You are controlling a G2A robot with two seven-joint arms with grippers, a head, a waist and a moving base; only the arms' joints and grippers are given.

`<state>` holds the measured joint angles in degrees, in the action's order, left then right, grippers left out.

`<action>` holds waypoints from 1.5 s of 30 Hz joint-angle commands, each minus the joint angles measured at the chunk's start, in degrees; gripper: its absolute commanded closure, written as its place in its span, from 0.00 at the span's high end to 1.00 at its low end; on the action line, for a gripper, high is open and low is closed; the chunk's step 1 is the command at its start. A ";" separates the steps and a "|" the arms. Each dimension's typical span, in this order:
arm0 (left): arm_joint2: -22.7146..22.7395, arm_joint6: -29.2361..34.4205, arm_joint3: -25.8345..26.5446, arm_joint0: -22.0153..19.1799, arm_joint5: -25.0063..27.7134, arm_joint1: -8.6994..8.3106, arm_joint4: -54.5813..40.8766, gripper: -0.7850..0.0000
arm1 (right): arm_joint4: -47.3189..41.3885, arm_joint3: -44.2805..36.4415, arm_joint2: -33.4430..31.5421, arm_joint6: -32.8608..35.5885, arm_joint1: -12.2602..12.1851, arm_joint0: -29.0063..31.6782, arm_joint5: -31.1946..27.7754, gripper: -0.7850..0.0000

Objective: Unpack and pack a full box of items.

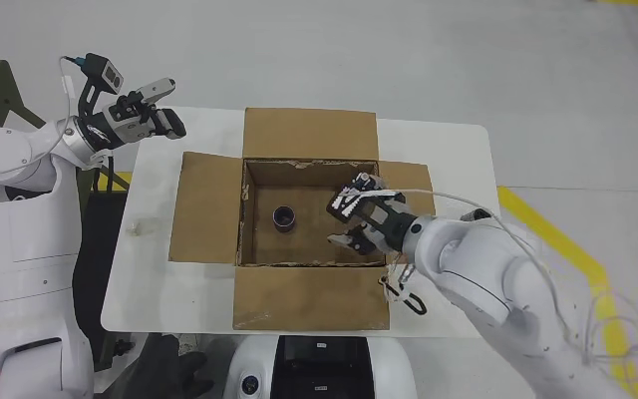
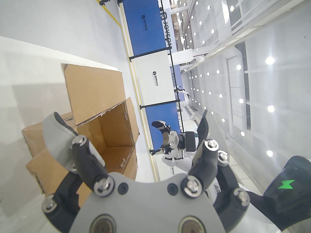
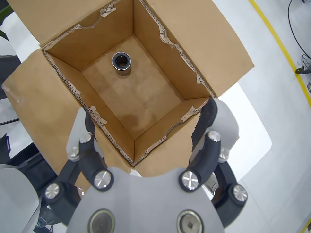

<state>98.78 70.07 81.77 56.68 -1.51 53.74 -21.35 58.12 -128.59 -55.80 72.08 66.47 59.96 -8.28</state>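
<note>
An open cardboard box (image 1: 204, 204) stands in the middle of the white table (image 1: 150, 269) with its four flaps folded outward. A single dark cylinder with a metal rim (image 1: 285, 216) stands upright on the box floor, toward the left wall. In the right wrist view the cylinder (image 3: 121, 62) sits at the far end of the box (image 3: 60, 8). My right gripper (image 1: 346, 217) hangs over the right half of the box opening, open and holding nothing (image 3: 148, 110). My left gripper (image 1: 169, 107) is raised beyond the table's far left corner, open and holding nothing (image 2: 130, 122), well clear of the box (image 2: 94, 90).
The table top around the box is white surface (image 3: 252, 132), bare but for a dark cylinder with a metal rim right of the box, partly hidden by the right arm, and a small clear scrap left of the box. A yellow floor line (image 1: 558, 234) runs past the table's right side. Cables loop from the right arm (image 1: 469, 204) near the box's right flap.
</note>
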 commanded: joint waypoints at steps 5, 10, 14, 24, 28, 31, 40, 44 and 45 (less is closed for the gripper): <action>0.00 0.00 0.00 0.00 0.00 0.00 0.00 1.00 | -0.90 1.13 3.45 0.91 0.72 -2.94 -0.13 1.00; 0.00 0.00 0.00 0.00 0.00 0.00 0.00 1.00 | -0.35 1.84 6.41 1.77 1.43 -5.55 0.35 1.00; 0.00 0.00 0.00 0.00 0.00 0.00 0.00 1.00 | -0.35 1.84 6.41 1.77 1.43 -5.55 0.35 1.00; 0.00 0.00 0.00 0.00 0.00 0.00 0.00 1.00 | -0.35 1.84 6.41 1.77 1.43 -5.55 0.35 1.00; 0.00 0.00 0.00 0.00 0.00 0.00 0.00 1.00 | -0.35 1.84 6.41 1.77 1.43 -5.55 0.35 1.00; 0.00 0.00 0.00 0.00 0.00 0.00 0.00 1.00 | -0.35 1.84 6.41 1.77 1.43 -5.55 0.35 1.00; 0.00 0.00 0.00 0.00 0.00 0.00 0.00 1.00 | -0.35 1.84 6.41 1.77 1.43 -5.55 0.35 1.00; 0.00 0.00 0.00 0.00 0.00 0.00 0.00 1.00 | 0.33 3.04 6.64 -0.15 1.43 -5.27 -1.07 1.00; 0.00 0.00 0.00 0.00 0.00 0.00 0.00 1.00 | 0.74 3.69 6.94 0.72 1.47 -5.65 -1.37 1.00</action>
<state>98.78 70.07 81.77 56.68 -1.51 53.74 -21.35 58.52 -125.45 -49.08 72.03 67.91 54.62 -9.33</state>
